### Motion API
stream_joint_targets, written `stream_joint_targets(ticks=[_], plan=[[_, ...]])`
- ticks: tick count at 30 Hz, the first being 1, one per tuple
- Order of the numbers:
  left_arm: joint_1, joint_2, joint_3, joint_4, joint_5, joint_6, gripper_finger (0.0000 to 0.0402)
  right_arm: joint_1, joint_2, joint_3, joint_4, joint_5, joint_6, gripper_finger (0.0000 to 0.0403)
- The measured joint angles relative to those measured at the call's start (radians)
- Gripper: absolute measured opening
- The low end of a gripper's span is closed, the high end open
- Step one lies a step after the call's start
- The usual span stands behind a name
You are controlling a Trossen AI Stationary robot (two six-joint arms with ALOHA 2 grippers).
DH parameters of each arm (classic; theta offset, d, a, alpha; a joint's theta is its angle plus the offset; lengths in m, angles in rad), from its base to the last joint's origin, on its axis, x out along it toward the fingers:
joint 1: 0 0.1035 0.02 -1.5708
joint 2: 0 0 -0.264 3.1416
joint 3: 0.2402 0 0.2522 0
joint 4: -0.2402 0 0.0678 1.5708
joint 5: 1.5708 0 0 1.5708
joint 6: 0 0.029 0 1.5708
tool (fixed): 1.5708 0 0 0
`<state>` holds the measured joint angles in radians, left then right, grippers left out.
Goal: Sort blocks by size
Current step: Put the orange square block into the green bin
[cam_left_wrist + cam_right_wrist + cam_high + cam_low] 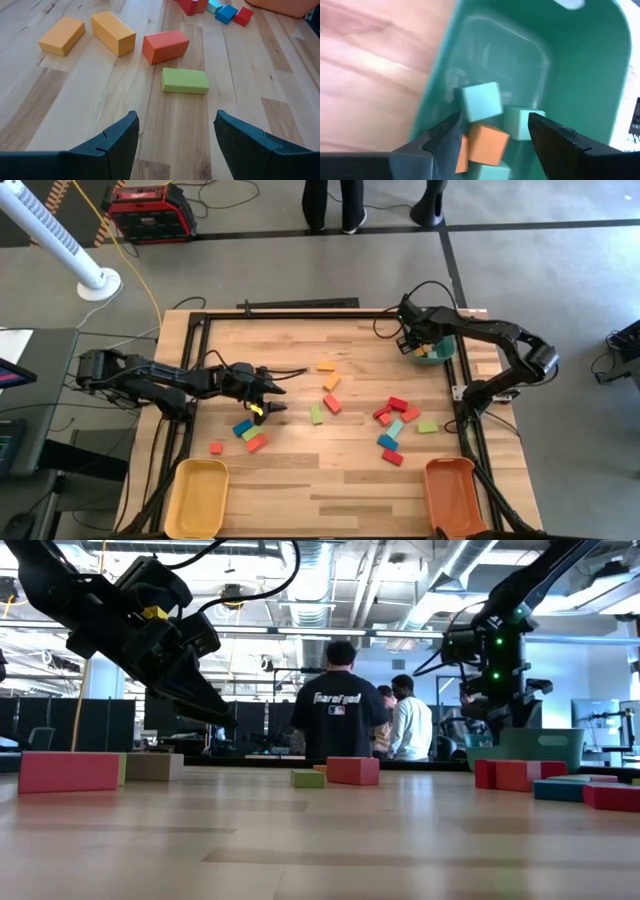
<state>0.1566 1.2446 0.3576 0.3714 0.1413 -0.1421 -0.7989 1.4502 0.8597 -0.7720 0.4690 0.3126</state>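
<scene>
My left gripper (pixel 272 392) hangs open and empty above the table's left middle, clear of the wood in the low view (pixel 205 700). Ahead of its fingers (pixel 176 120) lie a green block (pixel 185 80), a red-orange block (pixel 165 46) and two orange blocks (pixel 113 32). My right gripper (pixel 420 345) is open over the teal tray (pixel 445 352) at the far right. Below its fingers (pixel 494 120) three pale teal cubes (pixel 480 100) and two orange cubes (pixel 482 145) lie in the tray (pixel 580 75).
Red, teal, blue and green blocks (pixel 395 427) lie clustered right of centre. A blue, a green and two red blocks (pixel 245 435) lie near the left. A yellow tray (pixel 198 495) and an orange tray (pixel 452 492) stand at the near edge. People stand beyond the table (pixel 340 710).
</scene>
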Motion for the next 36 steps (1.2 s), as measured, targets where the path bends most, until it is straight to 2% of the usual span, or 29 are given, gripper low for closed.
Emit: stream_joint_targets(ticks=[8, 18, 22, 27, 36], plan=[[0.000, 0.000, 0.000, 0.000, 0.000, 0.000, 0.0247, 0.059, -0.033, 0.001, 0.007, 0.004, 0.000, 0.0256], [0.000, 0.000, 0.000, 0.000, 0.000, 0.000, 0.0247, 0.195, -0.207, 0.001, 0.010, 0.005, -0.008, 0.0255], [0.000, 0.000, 0.000, 0.000, 0.000, 0.000, 0.0247, 0.309, -0.276, 0.001, 0.006, -0.007, -0.007, 0.0254], [0.000, 0.000, 0.000, 0.000, 0.000, 0.000, 0.0247, 0.481, -0.333, 0.001, -0.010, -0.091, 0.033, 0.0254], [0.000, 0.000, 0.000, 0.028, -0.002, 0.004, 0.0247, 0.846, -0.352, 0.001, -0.027, -0.108, 0.163, 0.0254]])
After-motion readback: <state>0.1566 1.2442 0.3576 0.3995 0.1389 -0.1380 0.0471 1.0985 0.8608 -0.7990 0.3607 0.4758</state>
